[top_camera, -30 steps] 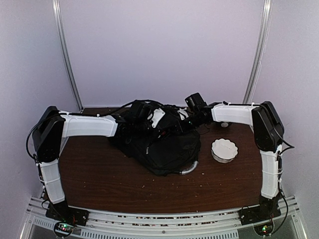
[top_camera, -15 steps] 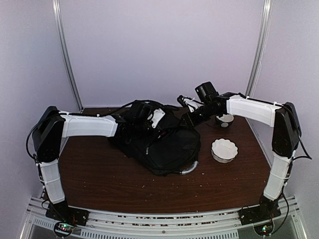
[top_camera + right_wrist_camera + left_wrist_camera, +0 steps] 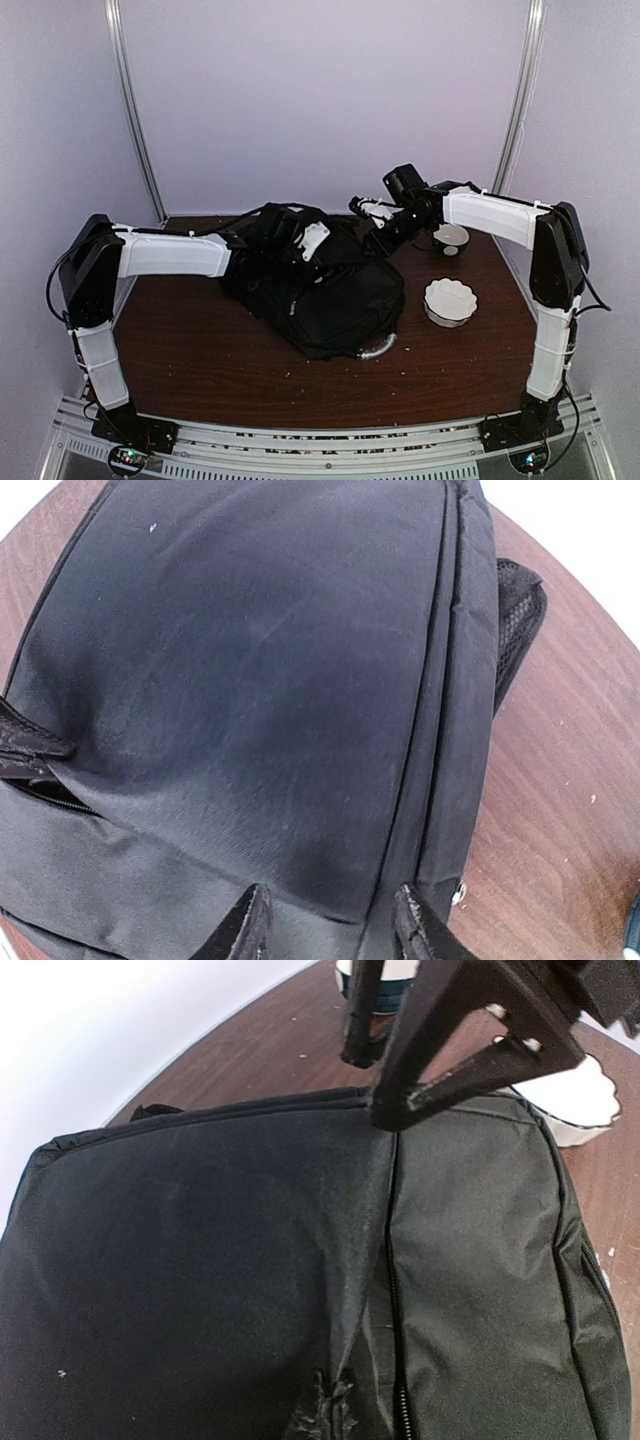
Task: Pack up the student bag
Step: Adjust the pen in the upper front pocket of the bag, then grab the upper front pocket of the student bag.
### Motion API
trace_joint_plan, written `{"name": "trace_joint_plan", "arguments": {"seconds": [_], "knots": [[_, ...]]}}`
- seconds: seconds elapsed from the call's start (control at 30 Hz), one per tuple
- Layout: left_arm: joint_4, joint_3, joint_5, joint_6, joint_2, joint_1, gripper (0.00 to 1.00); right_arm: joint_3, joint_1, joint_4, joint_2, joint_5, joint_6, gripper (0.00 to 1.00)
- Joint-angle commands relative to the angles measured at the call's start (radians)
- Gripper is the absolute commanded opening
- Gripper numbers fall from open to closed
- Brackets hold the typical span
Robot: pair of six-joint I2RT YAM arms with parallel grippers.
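Note:
The student bag [image 3: 330, 295] is a large black backpack lying flat mid-table, its grey-silver handle [image 3: 378, 346] at the near right. Its fabric fills both wrist views. My left gripper [image 3: 337, 1412] is shut on a pinched fold of the bag's fabric next to a zipper [image 3: 392, 1290]. My right gripper [image 3: 332, 925] hovers just above the bag's far right end, jaws open, nothing between the fingertips [image 3: 250, 920]. In the left wrist view the right gripper's fingers [image 3: 440, 1070] show over the bag's far edge.
A white scalloped bowl [image 3: 450, 300] sits on the brown table [image 3: 200, 350] right of the bag. A second small bowl [image 3: 450, 238] stands behind it, under the right forearm. Walls close in the back and sides.
My right gripper has opened and lifted off the bag's far right end, and that arm has drawn back and risen. The left gripper has kept its pinch in place.

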Motion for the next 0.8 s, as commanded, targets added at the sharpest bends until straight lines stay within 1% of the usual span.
{"name": "trace_joint_plan", "arguments": {"seconds": [0.0, 0.1, 0.13, 0.23, 0.27, 0.33, 0.4, 0.47, 0.57, 0.63, 0.77], "knots": [[-0.004, -0.046, 0.116, 0.001, -0.046, -0.023, 0.05, 0.028, -0.011, -0.019, -0.025, -0.044, 0.025, 0.41], [-0.017, -0.052, 0.090, -0.028, -0.044, -0.023, 0.19, 0.023, -0.021, -0.018, -0.058, -0.077, 0.039, 0.41], [-0.017, -0.057, 0.069, -0.039, -0.055, -0.023, 0.25, 0.018, -0.025, -0.015, -0.073, -0.085, 0.049, 0.40], [-0.004, -0.080, 0.010, -0.047, -0.120, -0.023, 0.42, -0.018, -0.041, 0.037, -0.132, -0.063, 0.112, 0.40], [-0.010, -0.082, -0.011, -0.047, -0.143, -0.022, 0.45, -0.030, -0.045, 0.058, -0.151, -0.067, 0.128, 0.40], [-0.026, -0.084, -0.046, -0.045, -0.179, -0.021, 0.48, -0.019, -0.048, 0.044, -0.174, -0.088, 0.131, 0.40], [-0.037, -0.097, -0.086, -0.050, -0.214, -0.018, 0.49, 0.021, -0.048, -0.006, -0.174, -0.145, 0.110, 0.40], [-0.048, -0.123, -0.130, -0.076, -0.242, -0.009, 0.51, 0.046, -0.044, -0.040, -0.171, -0.206, 0.106, 0.39], [-0.063, -0.179, -0.145, -0.149, -0.285, 0.021, 0.52, 0.043, -0.028, -0.049, -0.174, -0.273, 0.111, 0.38], [-0.063, -0.229, -0.140, -0.210, -0.320, 0.050, 0.52, 0.036, -0.004, -0.056, -0.174, -0.282, 0.084, 0.37], [-0.040, -0.338, -0.080, -0.364, -0.400, 0.128, 0.53, 0.026, 0.085, -0.082, -0.172, -0.211, -0.038, 0.35]]}}
